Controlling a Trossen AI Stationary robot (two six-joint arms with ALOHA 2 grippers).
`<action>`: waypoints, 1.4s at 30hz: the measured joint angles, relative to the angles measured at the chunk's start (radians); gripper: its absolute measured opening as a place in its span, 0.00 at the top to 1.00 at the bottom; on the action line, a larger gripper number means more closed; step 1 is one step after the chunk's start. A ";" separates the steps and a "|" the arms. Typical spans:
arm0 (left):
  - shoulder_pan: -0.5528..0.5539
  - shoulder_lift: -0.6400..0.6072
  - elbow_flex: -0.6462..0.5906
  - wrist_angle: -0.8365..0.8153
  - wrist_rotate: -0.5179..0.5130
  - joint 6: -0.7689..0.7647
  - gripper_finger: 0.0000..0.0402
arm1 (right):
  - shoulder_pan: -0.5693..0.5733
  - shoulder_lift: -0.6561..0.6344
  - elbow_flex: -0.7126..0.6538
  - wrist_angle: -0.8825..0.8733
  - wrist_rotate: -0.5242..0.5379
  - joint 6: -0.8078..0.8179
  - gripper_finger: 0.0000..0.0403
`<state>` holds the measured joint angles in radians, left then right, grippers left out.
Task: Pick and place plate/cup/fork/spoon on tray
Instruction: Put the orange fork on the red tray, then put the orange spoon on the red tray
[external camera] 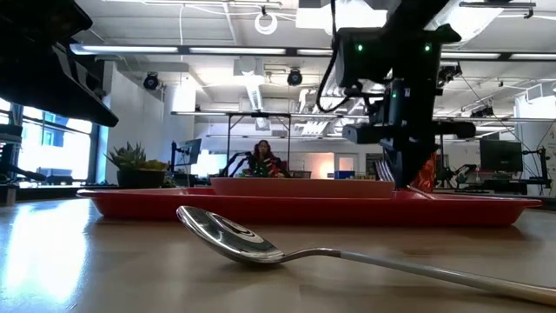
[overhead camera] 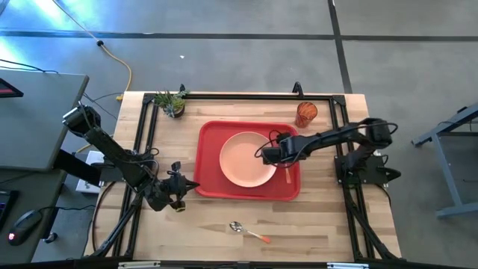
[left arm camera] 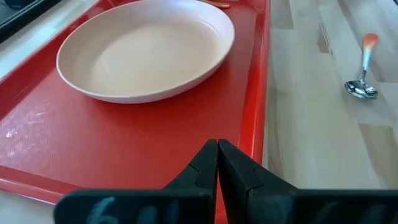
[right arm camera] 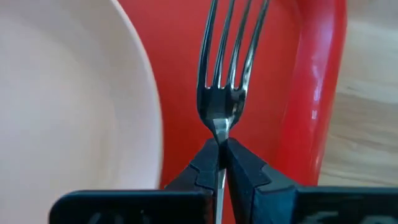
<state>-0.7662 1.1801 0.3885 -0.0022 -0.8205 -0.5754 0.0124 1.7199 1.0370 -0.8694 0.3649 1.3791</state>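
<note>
The red tray (overhead camera: 213, 142) lies mid-table with the peach-pink plate (overhead camera: 246, 159) on it. My right gripper (overhead camera: 287, 158) is over the tray's right part, between the plate (right arm camera: 68, 93) and the tray's right rim (right arm camera: 311, 93). It is shut on the fork (right arm camera: 227, 81). My left gripper (left arm camera: 217, 149) is shut and empty at the tray's near left corner (overhead camera: 200, 187). The spoon (overhead camera: 246, 231) lies on the wood near the table's front edge. The orange-red cup (overhead camera: 306, 113) stands upright on the wood beyond the tray's far right corner. My right gripper pinches the fork's silver neck (right arm camera: 219, 127), just below the tines, between its two fingertips. The fingers come from above. The fork is tilted over the tray floor with its tines raised and toward the table's far edge. Whether it touches the tray, I cannot tell.
A small potted plant (overhead camera: 173, 103) stands at the table's far left. A black frame (overhead camera: 149, 134) runs along the table's left, far and right sides. In the low view the spoon (external camera: 234, 236) lies close in front, and a person sits far behind the table.
</note>
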 joint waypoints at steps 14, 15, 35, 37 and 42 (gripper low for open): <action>0.000 0.000 0.000 0.000 0.000 -0.023 0.99 | -0.027 0.043 0.000 0.061 -0.004 0.026 0.87; 0.000 0.000 0.000 0.000 0.004 -0.023 0.99 | -0.028 0.043 0.000 0.070 -0.011 0.016 0.86; 0.001 0.000 0.000 0.000 -0.003 -0.011 0.99 | 0.248 -0.071 0.004 0.081 0.187 -0.080 0.74; -0.006 0.000 0.000 -0.001 -0.001 -0.034 0.99 | 0.341 -0.080 0.004 0.103 0.261 -0.046 0.74; -0.022 0.000 0.000 0.000 -0.004 -0.043 0.99 | 0.511 -0.070 0.005 0.247 0.302 -0.018 0.74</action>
<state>-0.7885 1.1801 0.3885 -0.0025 -0.8249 -0.6187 0.5232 1.6495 1.0416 -0.6227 0.6671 1.3611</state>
